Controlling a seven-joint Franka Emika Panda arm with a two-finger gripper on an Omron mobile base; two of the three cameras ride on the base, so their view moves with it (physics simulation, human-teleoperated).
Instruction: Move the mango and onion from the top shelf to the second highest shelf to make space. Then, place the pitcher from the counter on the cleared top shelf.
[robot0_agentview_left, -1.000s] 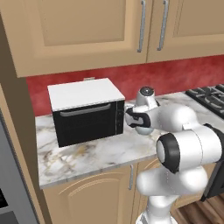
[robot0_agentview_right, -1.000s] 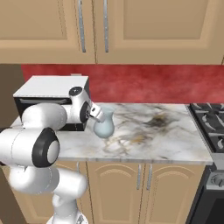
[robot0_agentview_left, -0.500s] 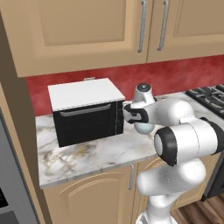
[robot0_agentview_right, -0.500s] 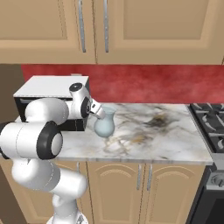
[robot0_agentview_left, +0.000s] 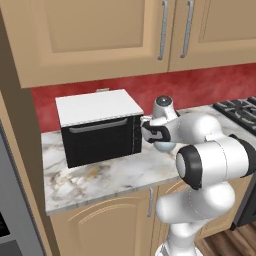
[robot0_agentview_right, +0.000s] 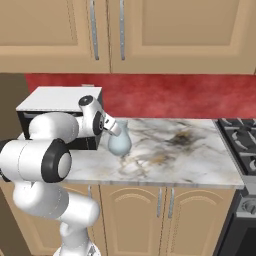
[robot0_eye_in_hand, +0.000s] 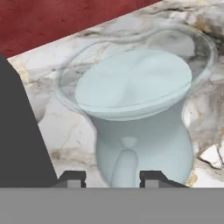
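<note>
- The pitcher (robot0_agentview_right: 120, 142) stands upright on the table (robot0_agentview_right: 185, 160), a little left of centre in the right base picture, just right of the black oven.
- In the hand picture the pitcher (robot0_eye_in_hand: 140, 118) takes up the middle: its wide clear rim sits in the upper half and its rounded pale blue belly below.
- In the left base picture a small pale part of the pitcher (robot0_agentview_left: 165, 146) shows at centre right, just under the white wrist.
- The hand (robot0_agentview_right: 114, 128) is at the pitcher's neck on its left side in the right base picture, level with the rim.
- In the hand picture the two dark fingertips (robot0_eye_in_hand: 72, 178) rise at the bottom, one on each side of the handle, with the hand (robot0_eye_in_hand: 113, 179) set around it.
- The jaws are part way open, the glass between them; whether the tips press the glass I cannot tell.
- In the left base picture the hand (robot0_agentview_left: 150, 133) lies at centre, next to the oven's right side.
- The oven (robot0_agentview_left: 100, 127), black with a white top, sits on the table (robot0_agentview_left: 100, 175) at centre left of the left base picture.
- A red wall (robot0_agentview_right: 170, 97) runs behind the table, with tan cupboards (robot0_agentview_right: 150, 30) across the top.
- A black hob (robot0_agentview_right: 242, 145) is at the right edge of the right base picture.
</note>
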